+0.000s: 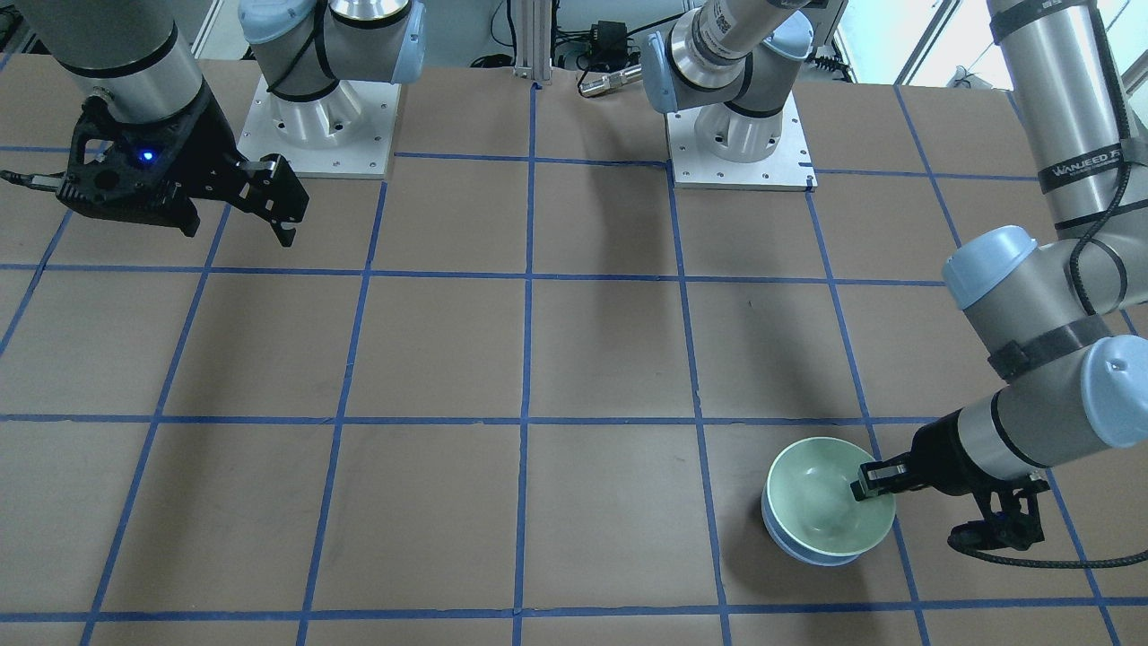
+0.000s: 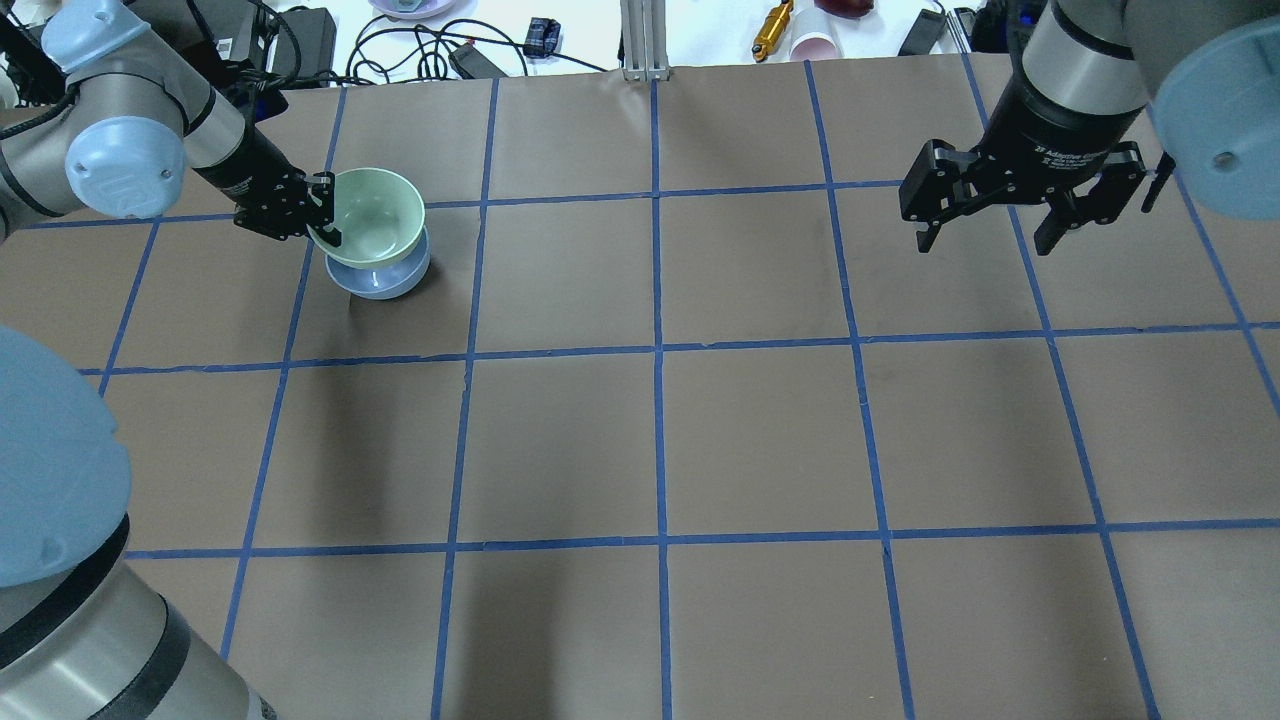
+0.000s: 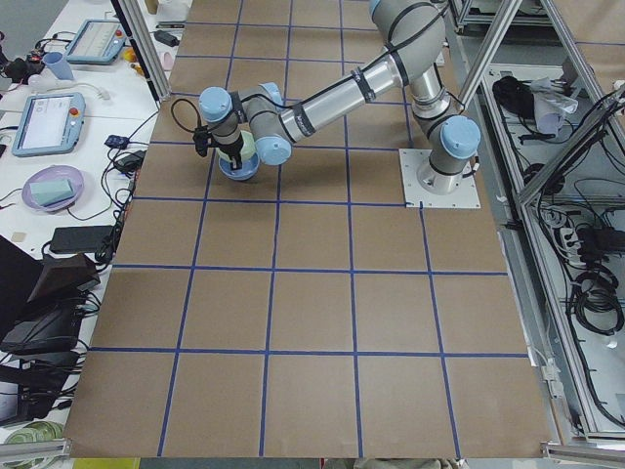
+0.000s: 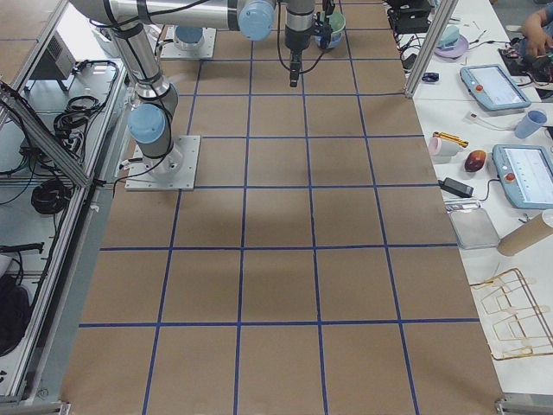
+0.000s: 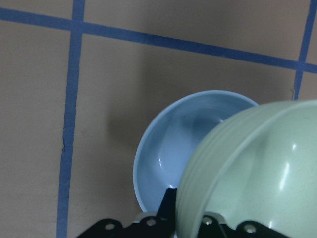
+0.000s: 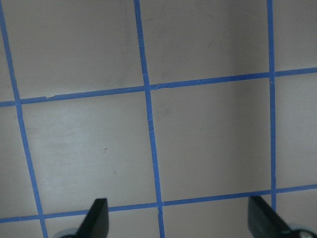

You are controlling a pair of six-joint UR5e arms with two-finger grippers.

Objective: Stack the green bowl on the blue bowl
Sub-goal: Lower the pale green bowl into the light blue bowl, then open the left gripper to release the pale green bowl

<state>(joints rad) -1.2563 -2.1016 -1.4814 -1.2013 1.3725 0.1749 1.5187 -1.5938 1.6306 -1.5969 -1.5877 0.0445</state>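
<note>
The green bowl (image 2: 375,215) is held by its rim in my left gripper (image 2: 325,215), which is shut on it. It hangs tilted just above the blue bowl (image 2: 378,278), which sits on the table under it. In the front-facing view the green bowl (image 1: 821,498) covers most of the blue bowl (image 1: 807,549), and the left gripper (image 1: 868,480) pinches the rim. The left wrist view shows the green bowl (image 5: 257,173) over the blue bowl (image 5: 173,153), offset to one side. My right gripper (image 2: 985,225) is open and empty, high above the table far from the bowls.
The brown table (image 2: 660,430) has a blue tape grid. Cables, cups and tools (image 2: 775,30) lie beyond its far edge. The right gripper also shows in the front-facing view (image 1: 269,211). The arm bases (image 1: 740,135) stand at the robot's side.
</note>
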